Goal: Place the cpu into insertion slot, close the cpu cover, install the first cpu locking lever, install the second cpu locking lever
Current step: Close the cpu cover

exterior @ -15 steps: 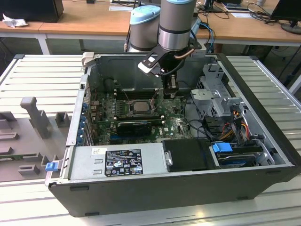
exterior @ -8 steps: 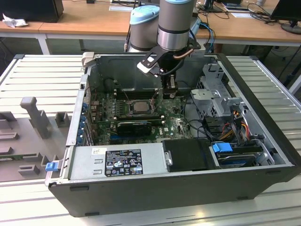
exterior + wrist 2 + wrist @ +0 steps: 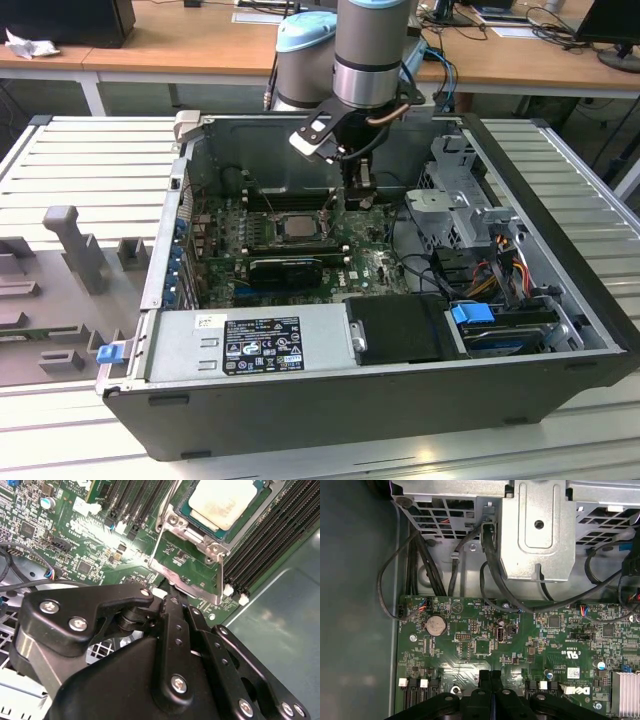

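Jaws clenched on nothing, tips low over the motherboard (image 3: 485,647), just beside the insertion slot (image 3: 176,578).
Fingertips (image 3: 484,676) meet pad to pad in the first wrist view, nothing between them. The cpu (image 3: 220,500) lies flat in the slot, silver cpu cover (image 3: 199,534) still open at its side. Two thin lever rods (image 3: 159,535) run along the bracket; latched or not, cannot tell. In the exterior view the arm (image 3: 372,50) reaches down into the open computer case (image 3: 400,405), on the exterior view's right of the cpu. Case sits on the slatted grey bench (image 3: 90,150).
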You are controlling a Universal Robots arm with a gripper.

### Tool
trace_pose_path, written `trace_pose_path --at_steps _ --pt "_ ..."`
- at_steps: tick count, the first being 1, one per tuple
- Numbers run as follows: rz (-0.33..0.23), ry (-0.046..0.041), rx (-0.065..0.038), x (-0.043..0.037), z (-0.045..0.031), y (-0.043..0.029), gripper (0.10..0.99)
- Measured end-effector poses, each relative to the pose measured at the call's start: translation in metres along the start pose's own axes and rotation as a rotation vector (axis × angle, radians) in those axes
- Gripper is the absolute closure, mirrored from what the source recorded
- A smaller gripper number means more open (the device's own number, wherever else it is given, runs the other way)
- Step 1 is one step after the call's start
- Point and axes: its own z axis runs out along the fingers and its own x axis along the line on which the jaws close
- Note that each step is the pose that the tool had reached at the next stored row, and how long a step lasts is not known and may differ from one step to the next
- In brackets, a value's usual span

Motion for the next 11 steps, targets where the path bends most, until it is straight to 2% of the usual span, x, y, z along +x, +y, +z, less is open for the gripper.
trace_pose_path --at_steps 11 --pt "0.000 0.0000 0.000 0.0001 -0.0002 -0.0034 0.980"
